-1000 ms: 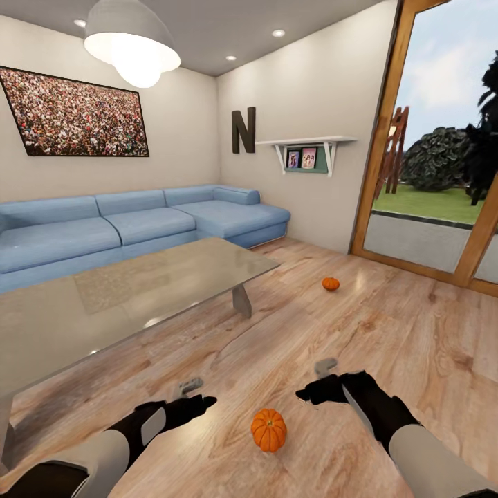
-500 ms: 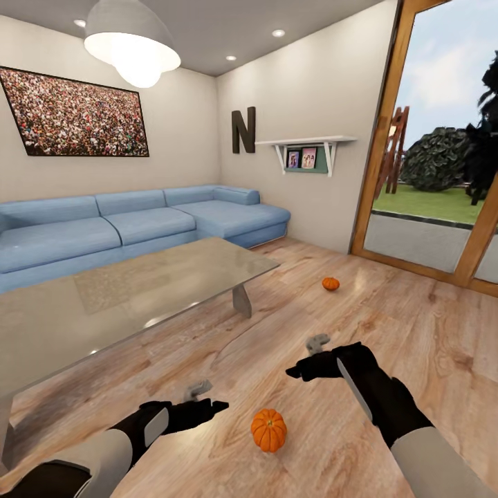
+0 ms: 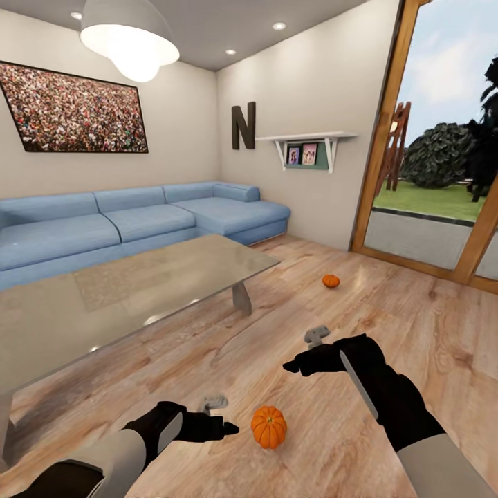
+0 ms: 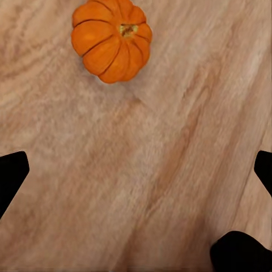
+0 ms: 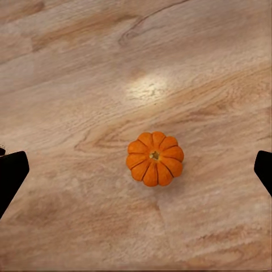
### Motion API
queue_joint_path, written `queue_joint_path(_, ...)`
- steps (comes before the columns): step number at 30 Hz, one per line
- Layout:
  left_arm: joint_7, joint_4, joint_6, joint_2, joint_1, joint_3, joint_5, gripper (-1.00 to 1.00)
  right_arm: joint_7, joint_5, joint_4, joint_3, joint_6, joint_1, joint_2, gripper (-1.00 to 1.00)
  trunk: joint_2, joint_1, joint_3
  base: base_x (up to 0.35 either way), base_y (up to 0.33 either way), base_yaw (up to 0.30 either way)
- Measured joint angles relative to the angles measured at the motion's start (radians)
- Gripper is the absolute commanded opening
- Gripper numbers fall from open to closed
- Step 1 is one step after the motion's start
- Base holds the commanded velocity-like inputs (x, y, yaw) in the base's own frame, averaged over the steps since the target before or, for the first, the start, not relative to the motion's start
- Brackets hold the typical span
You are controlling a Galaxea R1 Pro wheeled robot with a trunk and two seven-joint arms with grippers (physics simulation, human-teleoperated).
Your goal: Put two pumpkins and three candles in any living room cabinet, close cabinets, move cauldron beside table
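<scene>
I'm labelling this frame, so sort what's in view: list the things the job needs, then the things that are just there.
Job:
near pumpkin, on the floor between both grippers
far pumpkin, on the floor toward the glass door
coffee table

Just there:
blue sofa
wall shelf
wall picture
letter N

A small bright-orange ribbed pumpkin (image 3: 268, 427) (image 4: 111, 39) (image 5: 155, 158) sits upright on the light wood-plank floor, short stem up, just off the near end of the low rectangular coffee table with a greyish glass top (image 3: 104, 297). A second, matching orange pumpkin (image 3: 330, 281) rests on the same floor well beyond the table's far right corner, towards the glass door. The table stands on short grey legs, its top reflecting the room, in front of the blue corner sofa.
</scene>
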Motion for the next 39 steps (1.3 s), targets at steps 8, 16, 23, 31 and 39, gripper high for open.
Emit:
queue_joint_path(8,-0.017,0.006,0.005,0.0,0.0,0.003,-0.01,1.0,0.009,0.0,-0.007,0.008,0.004,0.031,-0.01,1.0,0.0,0.0,-0.013,0.0,0.0,0.0)
queue_joint_path(16,-0.087,0.011,-0.041,0.002,0.0,0.002,-0.01,1.0,0.01,0.0,-0.007,0.009,-0.001,0.07,-0.011,1.0,0.0,0.0,-0.025,0.0,0.0,0.0)
queue_joint_path(23,-0.098,0.012,-0.052,0.001,0.0,0.001,-0.01,1.0,0.01,-0.001,-0.008,0.01,-0.004,0.082,-0.011,1.0,0.0,0.0,-0.036,0.039,0.0,0.0)
queue_joint_path(31,-0.101,0.012,-0.051,0.001,0.0,0.003,-0.008,1.0,0.011,-0.001,-0.008,0.009,-0.006,0.083,-0.011,1.0,0.0,-0.001,-0.049,0.281,0.004,0.0)
queue_joint_path(39,-0.154,0.012,-0.053,0.001,0.0,0.006,0.004,1.0,0.017,-0.001,-0.008,0.007,-0.008,0.084,-0.011,1.0,0.0,-0.001,-0.062,0.319,0.076,0.0)
